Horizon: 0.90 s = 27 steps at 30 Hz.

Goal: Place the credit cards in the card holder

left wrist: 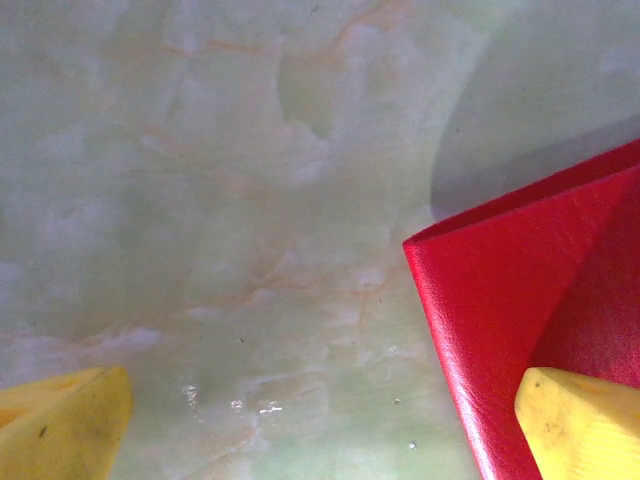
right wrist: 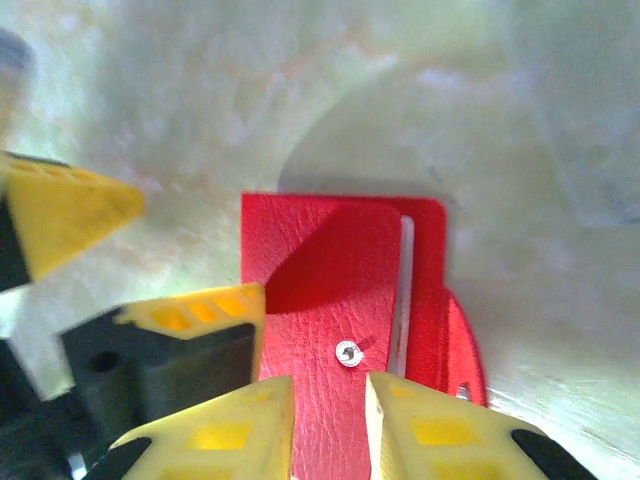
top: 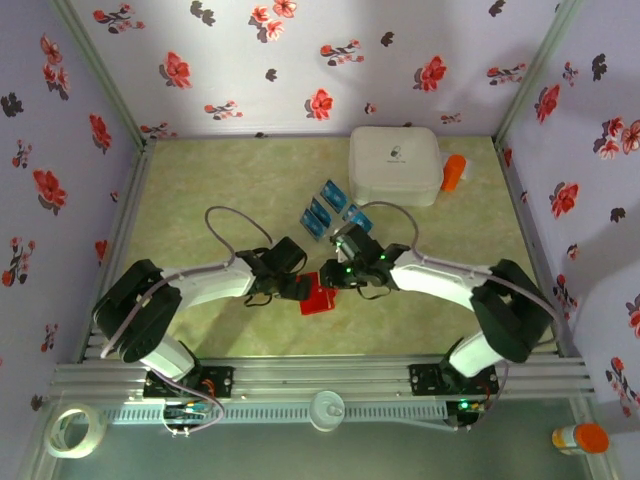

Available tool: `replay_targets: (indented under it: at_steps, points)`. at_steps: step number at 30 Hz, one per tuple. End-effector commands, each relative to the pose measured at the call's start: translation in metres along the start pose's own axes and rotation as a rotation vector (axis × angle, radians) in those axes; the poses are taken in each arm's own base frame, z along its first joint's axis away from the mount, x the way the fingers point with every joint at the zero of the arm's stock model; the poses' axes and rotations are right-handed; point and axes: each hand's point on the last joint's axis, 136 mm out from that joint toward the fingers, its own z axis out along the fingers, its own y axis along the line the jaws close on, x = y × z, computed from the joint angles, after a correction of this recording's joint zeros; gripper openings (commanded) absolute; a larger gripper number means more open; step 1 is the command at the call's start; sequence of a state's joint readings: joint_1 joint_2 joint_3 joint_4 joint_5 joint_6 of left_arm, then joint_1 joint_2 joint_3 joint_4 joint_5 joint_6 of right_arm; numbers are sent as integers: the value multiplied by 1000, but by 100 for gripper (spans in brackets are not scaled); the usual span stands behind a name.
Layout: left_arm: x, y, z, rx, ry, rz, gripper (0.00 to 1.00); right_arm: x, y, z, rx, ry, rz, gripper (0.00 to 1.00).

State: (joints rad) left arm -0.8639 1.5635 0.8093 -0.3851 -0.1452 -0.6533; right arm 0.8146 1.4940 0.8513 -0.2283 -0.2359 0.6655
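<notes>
As overhead view adds credit cards (top: 317, 218), left gripper (left wrist: 320, 400) wide, right gripper (right wrist: 328, 385) narrow

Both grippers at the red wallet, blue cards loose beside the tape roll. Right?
No. Top external shows the blue cards in front of the white box, not by the tape roll. Left gripper and right gripper are at the red wallet.
</notes>
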Motion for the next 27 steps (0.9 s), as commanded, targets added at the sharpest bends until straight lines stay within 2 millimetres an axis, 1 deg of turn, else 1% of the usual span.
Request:
replay_targets:
  at_steps: [1, 4, 6, 10, 12, 21, 27]
  points:
    - [11, 5, 6, -70, 36, 70, 100, -15, -12, -24, 63, -61, 37, 26]
    - [13, 7, 5, -109, 43, 102, 100, -15, -25, -31, 105, -69, 44, 26]
    - [15, 8, 5, -128, 48, 115, 100, -14, -29, -30, 109, -59, 45, 28]
    - [17, 10, 6, -152, 52, 129, 100, -11, -29, -23, 98, -19, 33, 35]
    - [18, 11, 6, -159, 55, 129, 100, -10, -27, -19, 90, -1, 28, 36]
    - [19, 11, 7, -161, 58, 131, 100, -7, -28, -5, 86, 38, 25, 36]
    - [19, 11, 7, -160, 57, 129, 100, -4, -30, 1, 80, 56, 32, 31]
